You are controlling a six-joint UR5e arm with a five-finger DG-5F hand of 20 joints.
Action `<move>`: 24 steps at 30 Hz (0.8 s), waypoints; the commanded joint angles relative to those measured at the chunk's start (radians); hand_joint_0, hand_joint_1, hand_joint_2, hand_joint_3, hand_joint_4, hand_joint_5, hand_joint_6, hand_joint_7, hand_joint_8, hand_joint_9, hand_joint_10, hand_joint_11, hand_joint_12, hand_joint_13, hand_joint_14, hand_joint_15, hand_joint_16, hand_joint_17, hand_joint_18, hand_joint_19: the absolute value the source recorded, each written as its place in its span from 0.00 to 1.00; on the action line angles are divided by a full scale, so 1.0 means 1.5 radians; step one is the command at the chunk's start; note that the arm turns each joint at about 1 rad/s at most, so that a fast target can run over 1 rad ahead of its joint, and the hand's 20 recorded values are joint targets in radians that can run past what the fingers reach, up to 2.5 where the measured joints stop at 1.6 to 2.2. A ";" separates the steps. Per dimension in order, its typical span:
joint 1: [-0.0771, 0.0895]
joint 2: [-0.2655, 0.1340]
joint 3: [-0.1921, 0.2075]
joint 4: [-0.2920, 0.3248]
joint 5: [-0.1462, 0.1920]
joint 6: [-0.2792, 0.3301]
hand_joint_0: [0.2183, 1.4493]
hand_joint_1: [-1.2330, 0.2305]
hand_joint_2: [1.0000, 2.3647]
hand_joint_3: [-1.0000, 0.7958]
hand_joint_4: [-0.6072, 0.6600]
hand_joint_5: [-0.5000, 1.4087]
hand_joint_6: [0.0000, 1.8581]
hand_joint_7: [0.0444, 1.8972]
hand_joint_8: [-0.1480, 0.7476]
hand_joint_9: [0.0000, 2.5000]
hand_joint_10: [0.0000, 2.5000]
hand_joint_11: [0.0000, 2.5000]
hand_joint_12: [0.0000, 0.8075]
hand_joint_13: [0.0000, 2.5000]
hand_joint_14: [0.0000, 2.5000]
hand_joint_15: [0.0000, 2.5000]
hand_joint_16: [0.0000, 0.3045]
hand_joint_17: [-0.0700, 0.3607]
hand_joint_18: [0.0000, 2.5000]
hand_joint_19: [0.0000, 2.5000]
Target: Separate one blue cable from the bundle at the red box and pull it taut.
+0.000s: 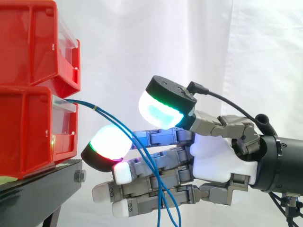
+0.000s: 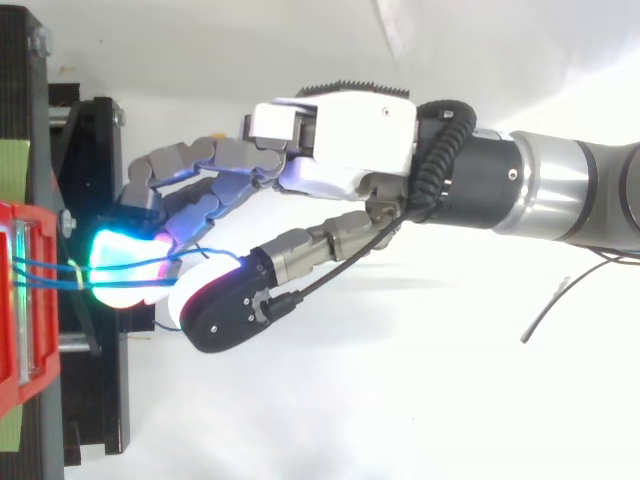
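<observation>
Thin blue cable bundle [image 1: 87,105]: leaves the front of the red plastic box [image 1: 28,127] and droops away through the thumb-finger gap of the robot hand [image 1: 213,156]. Hand: spread wide, gripping nothing.

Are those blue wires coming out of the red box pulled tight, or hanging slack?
Slack. The blue cables leave the red bin and curve downward past the hand, hanging below it.
</observation>
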 commanded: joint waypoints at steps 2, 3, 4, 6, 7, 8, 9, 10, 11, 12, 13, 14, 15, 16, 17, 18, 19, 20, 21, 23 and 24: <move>0.001 0.000 0.003 0.002 -0.007 0.001 0.30 0.36 0.01 0.38 0.62 0.18 0.27 0.59 0.52 0.29 0.00 0.25 0.42 0.25 0.00 0.13 0.11 0.34 0.17 0.13; 0.001 0.000 0.004 0.002 -0.008 0.002 0.30 0.36 0.01 0.38 0.61 0.18 0.27 0.59 0.52 0.29 0.01 0.26 0.42 0.25 0.01 0.13 0.11 0.34 0.17 0.13; 0.001 0.000 0.004 0.001 -0.009 0.001 0.30 0.36 0.01 0.39 0.61 0.18 0.27 0.60 0.53 0.29 0.00 0.25 0.42 0.25 0.00 0.13 0.11 0.34 0.17 0.13; 0.000 0.000 0.004 -0.001 -0.010 0.003 0.31 0.36 0.01 0.40 0.61 0.18 0.27 0.61 0.52 0.29 0.00 0.26 0.42 0.25 0.00 0.14 0.11 0.34 0.17 0.13; 0.000 0.000 0.004 -0.001 -0.010 0.005 0.31 0.36 0.01 0.40 0.61 0.18 0.27 0.61 0.52 0.29 0.00 0.26 0.42 0.26 0.00 0.14 0.11 0.34 0.18 0.13; 0.000 0.000 0.004 -0.001 -0.010 0.005 0.31 0.36 0.01 0.42 0.60 0.18 0.27 0.62 0.53 0.29 0.00 0.26 0.42 0.26 0.01 0.14 0.11 0.34 0.18 0.13; 0.001 0.000 0.008 0.002 -0.010 0.006 0.31 0.36 0.01 0.42 0.60 0.18 0.27 0.62 0.52 0.29 0.00 0.26 0.42 0.26 0.00 0.14 0.11 0.34 0.18 0.13; 0.001 0.000 0.008 0.002 -0.009 0.006 0.31 0.36 0.01 0.42 0.60 0.18 0.27 0.62 0.52 0.29 0.00 0.26 0.42 0.26 0.01 0.14 0.11 0.34 0.18 0.13; 0.003 0.000 0.010 -0.001 -0.007 0.006 0.31 0.36 0.01 0.42 0.60 0.18 0.27 0.62 0.52 0.29 0.00 0.26 0.42 0.26 0.00 0.14 0.11 0.34 0.18 0.14; 0.003 0.000 0.010 -0.001 -0.007 0.006 0.31 0.36 0.01 0.42 0.61 0.18 0.27 0.62 0.52 0.29 0.01 0.26 0.42 0.26 0.00 0.14 0.11 0.34 0.18 0.14; 0.002 0.000 0.010 -0.001 -0.008 0.006 0.32 0.36 0.01 0.42 0.61 0.18 0.27 0.61 0.52 0.29 0.00 0.26 0.42 0.26 0.00 0.14 0.11 0.34 0.19 0.14; 0.003 0.000 0.010 -0.001 -0.009 0.006 0.31 0.36 0.01 0.41 0.61 0.18 0.27 0.61 0.52 0.29 0.00 0.26 0.42 0.26 0.00 0.14 0.11 0.34 0.19 0.14; 0.003 0.000 0.010 -0.001 -0.008 0.006 0.31 0.36 0.01 0.39 0.61 0.18 0.27 0.61 0.52 0.29 0.00 0.26 0.42 0.26 0.00 0.15 0.11 0.34 0.19 0.14; 0.002 -0.001 0.010 -0.001 -0.008 0.006 0.31 0.36 0.01 0.39 0.61 0.18 0.27 0.61 0.52 0.29 0.01 0.26 0.42 0.26 0.00 0.14 0.11 0.34 0.19 0.14; 0.002 -0.004 0.010 -0.001 -0.008 0.006 0.30 0.36 0.01 0.38 0.62 0.18 0.27 0.61 0.52 0.29 0.01 0.26 0.42 0.26 0.00 0.15 0.11 0.34 0.19 0.14; 0.002 -0.010 0.010 -0.001 -0.010 0.007 0.30 0.37 0.01 0.38 0.62 0.18 0.27 0.61 0.52 0.29 0.01 0.26 0.42 0.27 0.00 0.15 0.11 0.34 0.19 0.14; 0.000 -0.012 0.011 0.003 -0.010 0.009 0.30 0.37 0.01 0.37 0.62 0.18 0.27 0.61 0.52 0.29 0.00 0.26 0.42 0.27 0.00 0.15 0.11 0.34 0.19 0.14; 0.000 -0.015 0.011 0.003 -0.011 0.010 0.29 0.37 0.01 0.37 0.62 0.18 0.27 0.61 0.52 0.29 0.00 0.26 0.43 0.27 0.01 0.15 0.11 0.34 0.19 0.14; -0.001 -0.022 0.013 0.004 -0.011 0.016 0.29 0.37 0.01 0.37 0.62 0.18 0.27 0.61 0.53 0.29 0.00 0.26 0.43 0.27 0.00 0.15 0.12 0.35 0.19 0.14; -0.001 -0.022 0.012 0.001 -0.013 0.024 0.29 0.37 0.01 0.36 0.62 0.18 0.27 0.61 0.53 0.29 0.00 0.26 0.43 0.27 0.00 0.15 0.12 0.35 0.20 0.14; -0.001 -0.022 0.012 -0.001 -0.016 0.028 0.29 0.38 0.01 0.36 0.62 0.18 0.27 0.61 0.53 0.29 0.00 0.27 0.43 0.27 0.01 0.15 0.12 0.35 0.20 0.15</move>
